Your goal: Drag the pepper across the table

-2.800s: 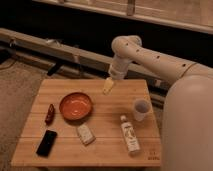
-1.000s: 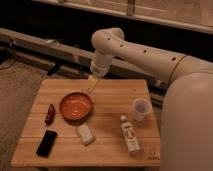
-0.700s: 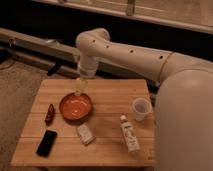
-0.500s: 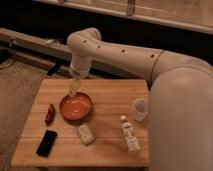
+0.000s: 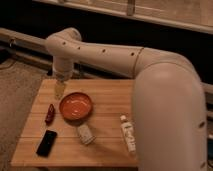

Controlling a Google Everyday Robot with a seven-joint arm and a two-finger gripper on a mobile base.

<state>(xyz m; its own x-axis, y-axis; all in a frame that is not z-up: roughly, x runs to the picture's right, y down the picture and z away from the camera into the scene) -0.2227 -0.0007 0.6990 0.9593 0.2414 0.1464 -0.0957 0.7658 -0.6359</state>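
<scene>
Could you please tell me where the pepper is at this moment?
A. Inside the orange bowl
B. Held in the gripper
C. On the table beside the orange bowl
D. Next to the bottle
C: the pepper lies on the table just picture-left of the orange bowl, while the gripper hangs high up, roughly above it, not touching it.

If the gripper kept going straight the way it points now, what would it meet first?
Probably bare table: the gripper points down from high up, toward the table around the pepper and the black object. Depth is unclear, so the bowl's rim is possible.
</scene>
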